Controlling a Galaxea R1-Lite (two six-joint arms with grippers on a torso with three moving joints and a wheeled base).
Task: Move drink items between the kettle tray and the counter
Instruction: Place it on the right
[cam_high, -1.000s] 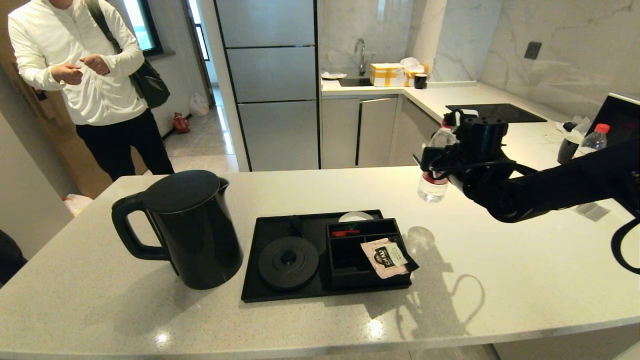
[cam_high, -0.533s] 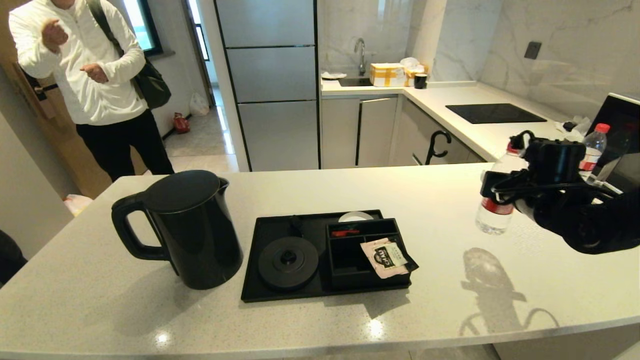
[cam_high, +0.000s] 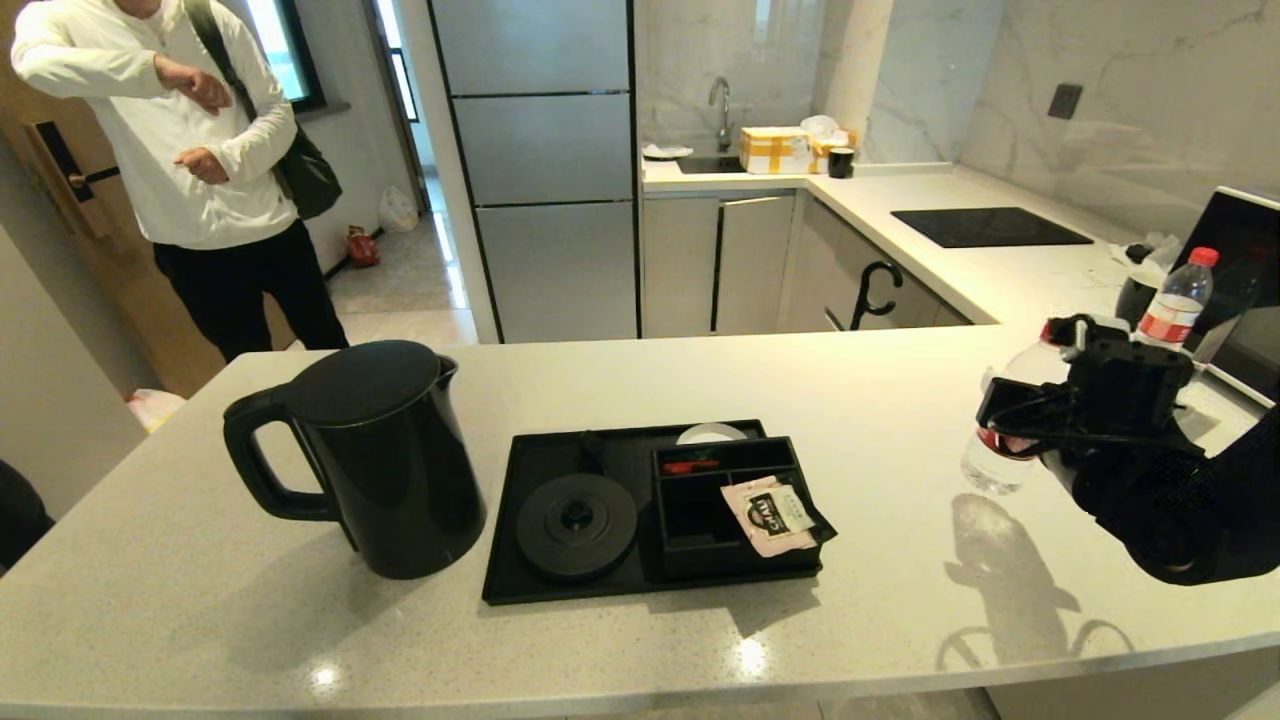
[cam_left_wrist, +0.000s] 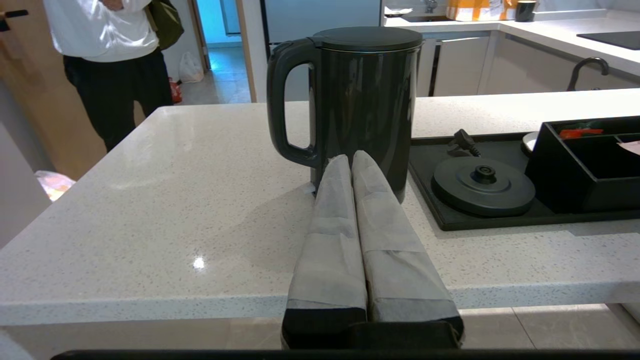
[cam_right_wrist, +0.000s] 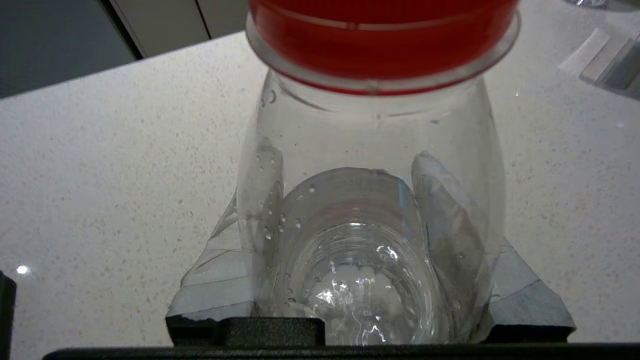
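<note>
The black kettle (cam_high: 370, 455) stands on the counter (cam_high: 900, 600), just left of the kettle tray (cam_high: 525, 465). The tray's round base (cam_high: 577, 525) is bare. My right gripper (cam_high: 1010, 432) is shut on the clear bottle (cam_high: 993, 465) with the red label, upright and low over the counter's right end. Its base does not touch the stone. In the right wrist view the fingers (cam_right_wrist: 440, 200) press both sides of the bottle (cam_right_wrist: 370, 125) under its red cap. My left gripper (cam_left_wrist: 351, 159) is shut and empty at the counter's front edge, pointing at the kettle (cam_left_wrist: 365, 100).
A pink sachet (cam_high: 775, 515) lies in the tray's compartments. A second red-capped bottle (cam_high: 1177, 300) stands at the back right beside a dark screen (cam_high: 1245, 250). A black hob (cam_high: 990, 226) is on the far counter. A person (cam_high: 190, 150) stands at the far left.
My right gripper has carried the bottle to the right, from behind the tray to the counter's right end, and lower. The person has moved his arms.
</note>
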